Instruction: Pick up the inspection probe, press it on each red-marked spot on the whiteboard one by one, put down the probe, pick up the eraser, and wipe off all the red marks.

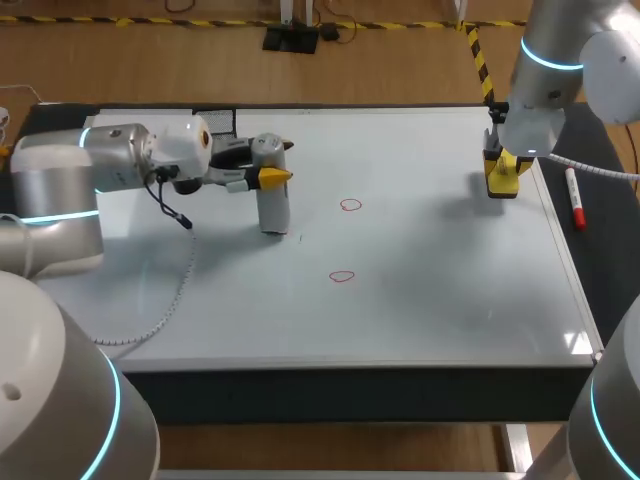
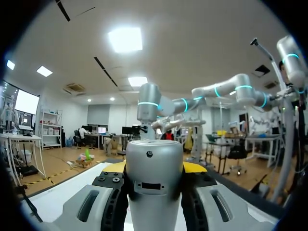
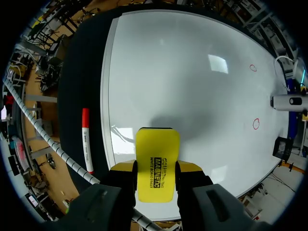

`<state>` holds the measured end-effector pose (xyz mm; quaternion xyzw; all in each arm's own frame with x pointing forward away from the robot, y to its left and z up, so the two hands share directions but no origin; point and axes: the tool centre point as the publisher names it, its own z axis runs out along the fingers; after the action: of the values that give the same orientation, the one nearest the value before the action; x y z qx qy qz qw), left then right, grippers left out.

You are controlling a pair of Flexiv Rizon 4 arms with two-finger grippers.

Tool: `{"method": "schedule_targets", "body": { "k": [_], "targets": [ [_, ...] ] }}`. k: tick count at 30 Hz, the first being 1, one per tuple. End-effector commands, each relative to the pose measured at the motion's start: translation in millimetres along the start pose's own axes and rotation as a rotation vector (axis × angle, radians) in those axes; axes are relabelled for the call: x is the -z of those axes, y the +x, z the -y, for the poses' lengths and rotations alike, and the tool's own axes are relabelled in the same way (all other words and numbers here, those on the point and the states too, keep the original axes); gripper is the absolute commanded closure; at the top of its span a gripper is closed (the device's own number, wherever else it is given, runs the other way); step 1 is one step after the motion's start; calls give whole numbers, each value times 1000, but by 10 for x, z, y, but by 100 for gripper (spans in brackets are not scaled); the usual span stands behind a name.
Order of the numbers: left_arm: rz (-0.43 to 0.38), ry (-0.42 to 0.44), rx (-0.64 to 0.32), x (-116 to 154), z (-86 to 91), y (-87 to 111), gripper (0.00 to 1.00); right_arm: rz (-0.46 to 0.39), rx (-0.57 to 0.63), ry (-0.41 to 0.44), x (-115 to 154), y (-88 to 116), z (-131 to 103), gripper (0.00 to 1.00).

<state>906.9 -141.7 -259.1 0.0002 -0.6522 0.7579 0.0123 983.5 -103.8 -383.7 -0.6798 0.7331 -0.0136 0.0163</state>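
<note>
Left gripper point(image 1: 268, 177) pinches the grey cylindrical probe point(image 1: 273, 208) upright between its jaws, tip down for pressing; right gripper point(image 3: 156, 174) jaws clamp the yellow rectangular eraser point(image 3: 157, 154), likely staged for wiping

A whiteboard point(image 1: 420, 300) is lying on the bench point(image 1: 612, 270). The probe point(image 1: 272, 200) is standing upright on its left half, held in the left gripper point(image 1: 279, 161). To the probe's right, the far mark point(image 1: 350, 205) is lying behind the near mark point(image 1: 342, 276). The right gripper point(image 1: 503, 168) is holding the eraser point(image 1: 500, 180) at the board's right edge, and a marker point(image 1: 575, 200) is lying just beyond it.
</note>
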Motion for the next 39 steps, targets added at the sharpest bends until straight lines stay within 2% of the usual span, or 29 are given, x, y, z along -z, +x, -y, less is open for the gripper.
{"method": "schedule_targets", "body": {
  "k": [1,20,39],
  "targets": [
    [-10,6,-5,-7,-37,-12,100,-2,3,1,11,8,0,100],
    [-12,-5,-20,57,-141,41,100,-2,3,1,11,8,0,100],
    [-20,-30,-19,59,-147,59,100,-2,3,1,11,8,0,100]
  ]
}}
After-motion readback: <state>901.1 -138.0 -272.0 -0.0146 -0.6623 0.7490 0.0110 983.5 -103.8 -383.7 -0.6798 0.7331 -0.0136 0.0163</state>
